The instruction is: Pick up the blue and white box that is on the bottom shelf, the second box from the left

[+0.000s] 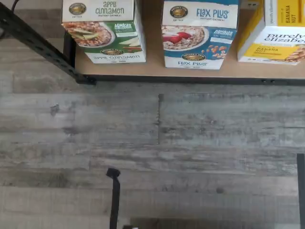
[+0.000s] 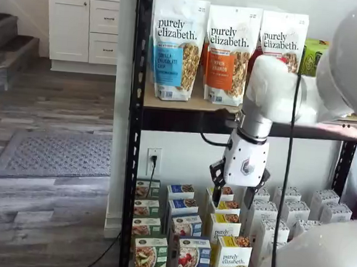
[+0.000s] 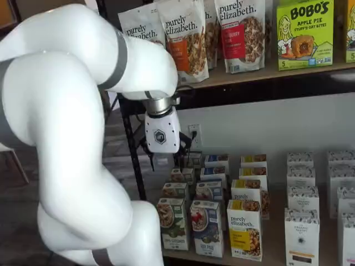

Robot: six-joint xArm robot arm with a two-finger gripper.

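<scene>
The blue and white box (image 1: 199,33), marked Flax Plus, stands upright at the front of the bottom shelf (image 1: 152,71), between a green-and-white carton (image 1: 104,31) and a yellow-and-white carton (image 1: 276,36). It shows in both shelf views (image 2: 192,261) (image 3: 206,227), with more blue cartons in a row behind it. My gripper (image 2: 232,203) hangs over the floor in front of the shelf, higher than the front blue box and touching nothing. Its two black fingers (image 2: 216,189) stand apart with a plain gap, empty. In a shelf view the gripper (image 3: 165,160) shows mostly as its white body.
A black rack post (image 2: 133,130) stands left of the cartons, with a slanted post (image 1: 43,45) in the wrist view. The upper shelf (image 2: 187,106) holds granola bags. White cartons (image 3: 302,221) fill the right side. Grey wood floor (image 1: 152,143) lies before the shelf.
</scene>
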